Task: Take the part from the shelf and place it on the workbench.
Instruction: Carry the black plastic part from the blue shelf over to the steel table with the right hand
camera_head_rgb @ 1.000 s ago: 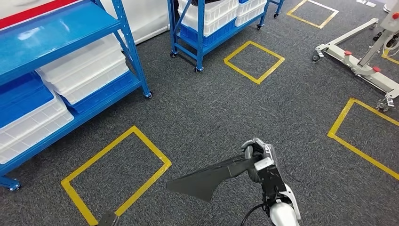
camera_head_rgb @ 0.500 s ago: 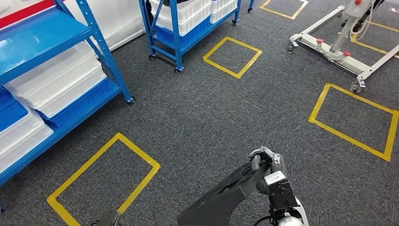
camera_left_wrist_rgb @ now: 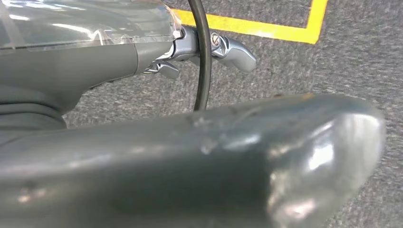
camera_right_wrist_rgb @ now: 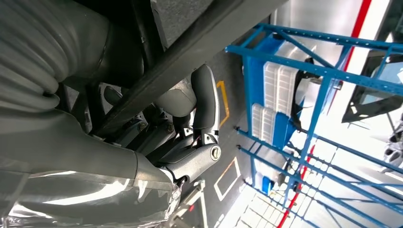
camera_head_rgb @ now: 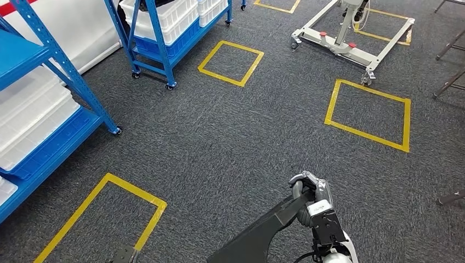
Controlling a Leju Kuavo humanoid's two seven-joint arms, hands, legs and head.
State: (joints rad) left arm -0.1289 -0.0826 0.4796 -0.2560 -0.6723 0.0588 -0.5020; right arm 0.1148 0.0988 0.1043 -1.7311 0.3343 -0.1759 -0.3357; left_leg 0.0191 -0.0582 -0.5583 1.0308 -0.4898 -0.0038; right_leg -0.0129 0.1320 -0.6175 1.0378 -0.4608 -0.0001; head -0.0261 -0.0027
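Since the earlier frames, the view is swung away from the blue shelf (camera_head_rgb: 60, 71). A dark plastic part (camera_head_rgb: 263, 233) is gripped by the right hand (camera_head_rgb: 310, 200), carried low over carpet; left hand (camera_left_wrist_rgb: 204, 47) state cannot be told.

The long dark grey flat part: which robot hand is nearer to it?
Right. The right robot hand grips the long dark grey flat part at its narrow end; the left robot hand hangs apart, low beside it.

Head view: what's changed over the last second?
The camera has turned: shelves and floor squares slid left across the picture, so the robot is turning, not the things. The dark part swung from lying flat to angling down. The right hand still grips its end; left hand unchanged.
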